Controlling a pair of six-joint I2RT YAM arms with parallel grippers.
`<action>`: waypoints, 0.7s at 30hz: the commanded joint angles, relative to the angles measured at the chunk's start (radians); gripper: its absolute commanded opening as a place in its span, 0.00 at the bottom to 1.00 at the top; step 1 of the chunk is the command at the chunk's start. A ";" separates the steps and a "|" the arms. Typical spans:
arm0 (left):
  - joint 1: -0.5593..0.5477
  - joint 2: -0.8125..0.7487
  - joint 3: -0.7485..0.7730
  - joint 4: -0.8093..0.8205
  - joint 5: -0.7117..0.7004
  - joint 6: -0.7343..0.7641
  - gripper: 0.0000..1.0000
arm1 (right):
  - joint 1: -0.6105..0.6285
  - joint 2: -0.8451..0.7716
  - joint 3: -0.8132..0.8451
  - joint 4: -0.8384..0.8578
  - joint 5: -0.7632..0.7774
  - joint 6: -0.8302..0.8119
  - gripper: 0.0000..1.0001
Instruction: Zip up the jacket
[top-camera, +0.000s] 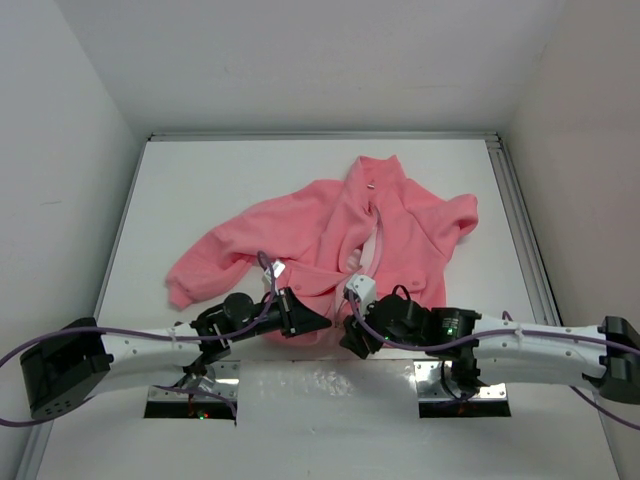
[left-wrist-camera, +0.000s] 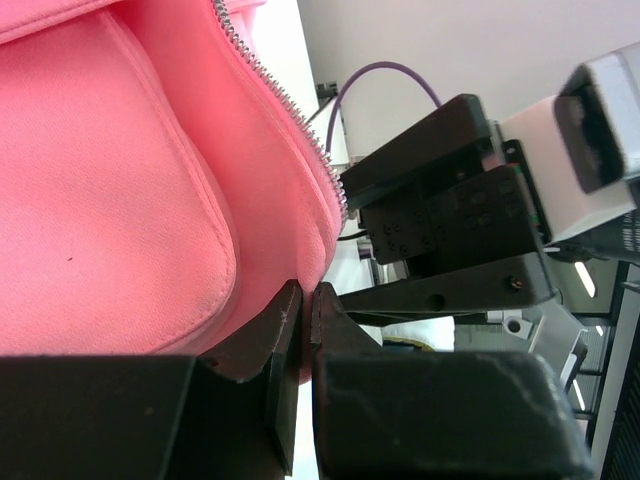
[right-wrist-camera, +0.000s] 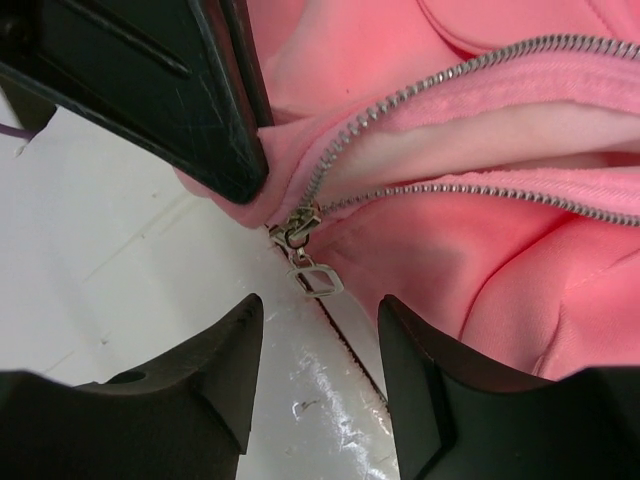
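Observation:
The salmon-pink jacket (top-camera: 350, 230) lies on the white table with its front open and its hem towards me. My left gripper (top-camera: 318, 322) is shut on the jacket's bottom hem beside the zipper teeth (left-wrist-camera: 285, 105), and pink cloth shows between its jaws (left-wrist-camera: 308, 300). In the right wrist view the metal zipper slider (right-wrist-camera: 298, 228) sits at the bottom of the zipper with its pull (right-wrist-camera: 315, 278) hanging above the table. My right gripper (right-wrist-camera: 320, 330) is open, just short of the pull and not touching it. The left gripper's finger (right-wrist-camera: 170, 90) presses the hem next to the slider.
White walls enclose the table on three sides. A metal rail (top-camera: 520, 230) runs along the right edge. Two cut-outs (top-camera: 190, 400) lie at the near edge by the arm bases. Purple cables (top-camera: 265, 265) loop above the left wrist. A dark seam (right-wrist-camera: 350, 370) crosses the table under the right gripper.

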 joint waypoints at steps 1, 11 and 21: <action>-0.011 0.011 0.022 0.046 -0.002 -0.010 0.00 | 0.007 0.012 0.051 0.052 0.039 -0.017 0.50; -0.011 0.008 0.002 0.067 0.013 -0.020 0.00 | 0.007 0.055 0.066 0.077 0.056 -0.024 0.46; -0.011 -0.003 -0.006 0.044 0.013 -0.013 0.00 | 0.007 -0.006 0.059 0.049 0.085 -0.004 0.15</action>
